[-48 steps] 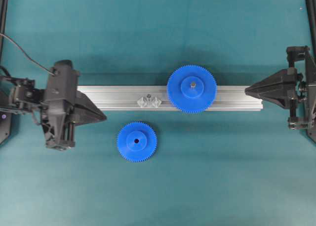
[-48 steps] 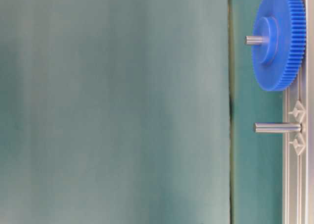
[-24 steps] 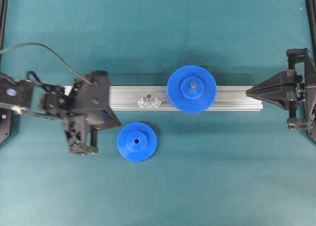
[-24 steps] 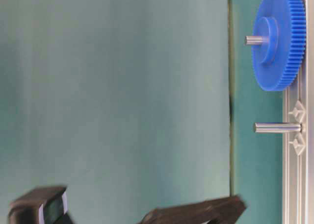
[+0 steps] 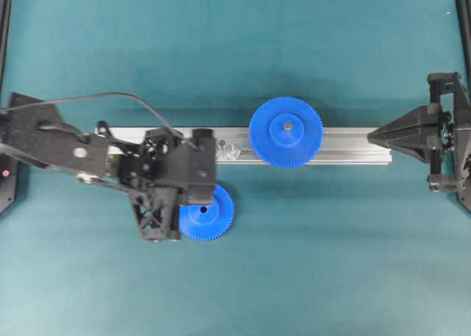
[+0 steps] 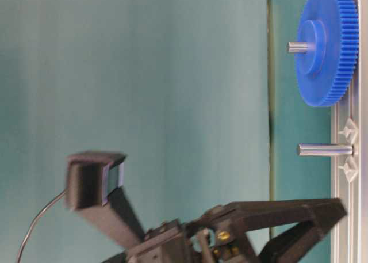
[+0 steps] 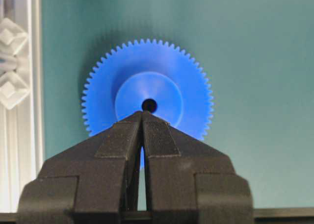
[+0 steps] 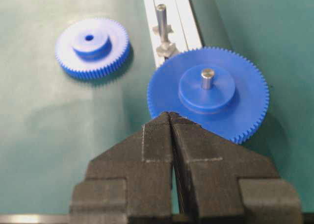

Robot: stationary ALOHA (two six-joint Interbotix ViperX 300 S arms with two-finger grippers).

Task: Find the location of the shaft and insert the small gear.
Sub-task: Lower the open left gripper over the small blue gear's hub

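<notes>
Left gripper, jaws clenched together and grasping nothing, has swung out from the left end of the rail over the last second and now hangs above the small gear, its tip over the hub beside the centre hole in the wrist view. The small gear lies flat on the counter, just on the near side of the rail and touching nothing else. By this reading the approach is made but the pickup is not begun: the jaws would need to part before any grasp.

The shaft stands upright on the rail between two clear faceted clips, bare, a little beyond the small gear; in the overhead view the left arm hides most of it. The large gear sits on the rail further right along it, already on its own pin.

Right gripper, likewise clenched and empty, rests at the rail's right end, well apart from the small gear.

No containers appear in any view.
</notes>
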